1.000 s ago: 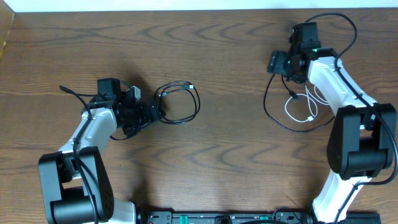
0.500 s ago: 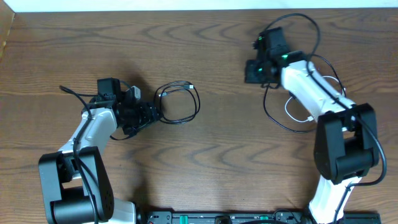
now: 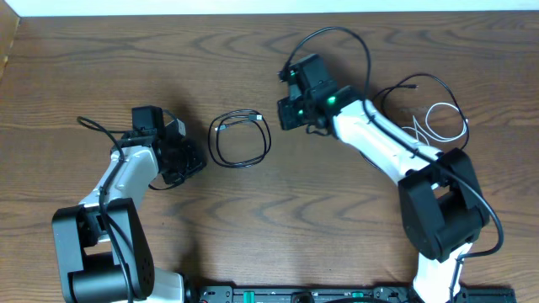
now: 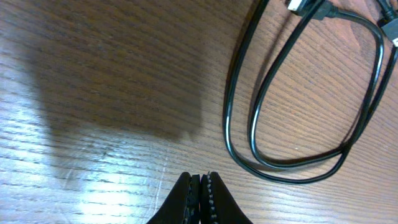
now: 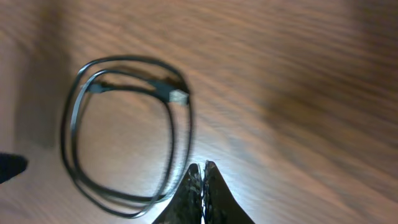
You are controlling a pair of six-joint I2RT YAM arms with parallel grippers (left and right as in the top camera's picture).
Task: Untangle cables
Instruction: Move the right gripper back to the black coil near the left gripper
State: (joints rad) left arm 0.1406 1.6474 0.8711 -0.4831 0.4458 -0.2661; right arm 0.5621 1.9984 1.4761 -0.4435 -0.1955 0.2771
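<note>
The black cable (image 3: 267, 143) lies as a flat double-loop coil on the wooden table, between my two grippers. In the left wrist view the black cable (image 4: 227, 124) sits up and to the right of my left gripper (image 4: 200, 176), which is shut with nothing in it and clear of the cord. My right gripper (image 5: 202, 167) is also shut and empty, its tips just beside the coil's near edge, and the black cable's plug (image 5: 178, 96) shows inside the loop. Overhead, the left gripper (image 3: 195, 160) is left of the coil and the right gripper (image 3: 285, 116) is at its upper right. The white cable (image 3: 463, 124) lies loosely looped at the far right.
A thin black cord (image 3: 413, 82) curves over the table near the white cable, behind the right arm (image 3: 379, 139). The left arm (image 3: 126, 172) reaches in from the lower left. The table's far edge (image 3: 253, 12) runs along the top.
The right arm swung left from the white cable to beside the black coil, its gripper now shut. The left gripper shut and drew back slightly from the coil. The white cable stayed where it was.
</note>
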